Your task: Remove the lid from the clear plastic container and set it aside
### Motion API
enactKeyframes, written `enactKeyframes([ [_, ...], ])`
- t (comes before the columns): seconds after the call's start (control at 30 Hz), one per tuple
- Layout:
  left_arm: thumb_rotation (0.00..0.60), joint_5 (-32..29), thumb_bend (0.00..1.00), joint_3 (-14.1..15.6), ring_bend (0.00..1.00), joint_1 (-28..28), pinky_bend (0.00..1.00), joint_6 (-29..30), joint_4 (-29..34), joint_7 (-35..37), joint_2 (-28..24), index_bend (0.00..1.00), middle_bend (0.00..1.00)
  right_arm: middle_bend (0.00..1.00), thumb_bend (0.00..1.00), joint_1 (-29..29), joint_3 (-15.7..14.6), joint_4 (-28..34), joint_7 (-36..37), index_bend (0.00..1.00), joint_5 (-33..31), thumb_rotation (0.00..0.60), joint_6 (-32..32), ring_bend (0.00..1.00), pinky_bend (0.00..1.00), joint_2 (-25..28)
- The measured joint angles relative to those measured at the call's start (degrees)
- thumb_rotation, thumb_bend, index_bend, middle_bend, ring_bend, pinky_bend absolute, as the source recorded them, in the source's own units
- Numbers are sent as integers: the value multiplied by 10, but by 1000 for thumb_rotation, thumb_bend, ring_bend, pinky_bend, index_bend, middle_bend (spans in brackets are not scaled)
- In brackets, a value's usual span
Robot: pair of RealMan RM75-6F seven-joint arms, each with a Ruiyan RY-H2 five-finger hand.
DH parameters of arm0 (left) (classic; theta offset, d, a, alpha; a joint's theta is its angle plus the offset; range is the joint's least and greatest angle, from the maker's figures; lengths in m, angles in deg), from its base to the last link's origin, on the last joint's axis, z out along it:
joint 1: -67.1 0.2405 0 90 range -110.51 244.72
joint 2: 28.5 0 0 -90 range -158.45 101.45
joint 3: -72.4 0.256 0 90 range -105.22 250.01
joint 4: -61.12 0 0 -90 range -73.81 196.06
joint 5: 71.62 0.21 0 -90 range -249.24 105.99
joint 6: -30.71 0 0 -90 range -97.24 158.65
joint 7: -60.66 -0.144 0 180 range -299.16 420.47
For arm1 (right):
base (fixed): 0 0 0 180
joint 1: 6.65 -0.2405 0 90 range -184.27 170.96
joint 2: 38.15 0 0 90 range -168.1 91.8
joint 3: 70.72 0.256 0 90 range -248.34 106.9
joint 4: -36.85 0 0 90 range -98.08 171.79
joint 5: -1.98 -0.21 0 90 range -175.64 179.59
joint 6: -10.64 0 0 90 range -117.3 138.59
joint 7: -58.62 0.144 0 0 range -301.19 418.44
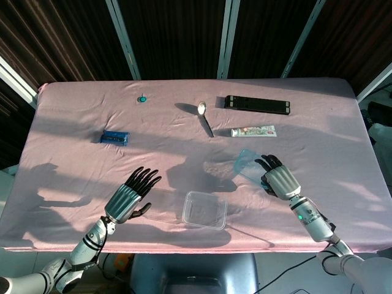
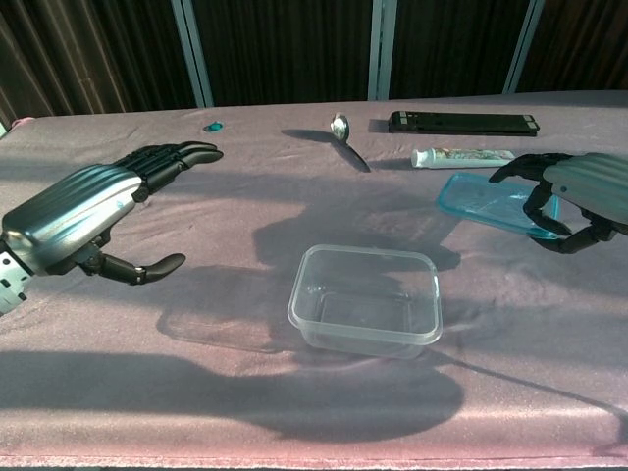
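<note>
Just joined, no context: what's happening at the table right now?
The lid is already off. The right robot hand holds the clear blue-tinted plastic lid out to the right of the open clear plastic container, low over the pink tablecloth; whether it touches the cloth is unclear. The left robot hand hovers open to the container's left, holding nothing.

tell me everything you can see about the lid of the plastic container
The lid is a thin, clear, blue-tinted plastic rectangle with rounded corners and a raised rim. It is off the clear container, off to that container's right and further back, in front of the toothpaste tube. The right hand grips its right end. It lies low and tilted over the pink tablecloth; whether its far end touches the cloth I cannot tell.
</note>
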Motion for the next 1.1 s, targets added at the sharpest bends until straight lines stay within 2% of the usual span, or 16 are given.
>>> enactKeyframes([
  [0.17,600,-2,317,2,0,6,0,-1,22,5,-17,0,0,145,247,3,-10,67,-18,22,0,600,-15,24,142,43],
  [0.33,600,-3,317,7,0,14,0,2,58,10,-43,0,0,123,235,13,-19,148,-34,0,1,600,-13,16,138,100],
  [0.43,600,-2,316,13,0,23,0,7,91,5,-71,0,0,82,224,25,-23,197,-49,0,1,600,-1,3,119,140],
  [0.53,600,-3,320,21,0,38,0,15,136,-16,-110,0,0,19,202,41,-26,254,-69,0,-4,600,14,0,55,183],
  [0.63,600,-8,323,34,0,63,0,31,195,-43,-162,0,0,0,201,67,-30,324,-103,0,-17,600,36,0,5,230],
  [0.8,600,-49,328,64,0,138,0,68,301,-121,-266,0,0,0,201,145,-35,448,-191,0,-49,600,123,0,0,296],
  [0.87,600,-76,331,73,0,177,0,91,331,-156,-293,0,0,0,201,176,-36,469,-212,0,-57,600,167,0,0,306],
  [1.0,600,-93,342,79,0,236,0,148,340,-166,-300,0,0,0,201,249,-35,482,-223,0,-65,600,258,0,0,318],
  [1.1,600,-88,344,80,0,251,0,163,322,-143,-300,0,0,0,201,271,-27,482,-228,0,-67,600,279,0,0,319],
])
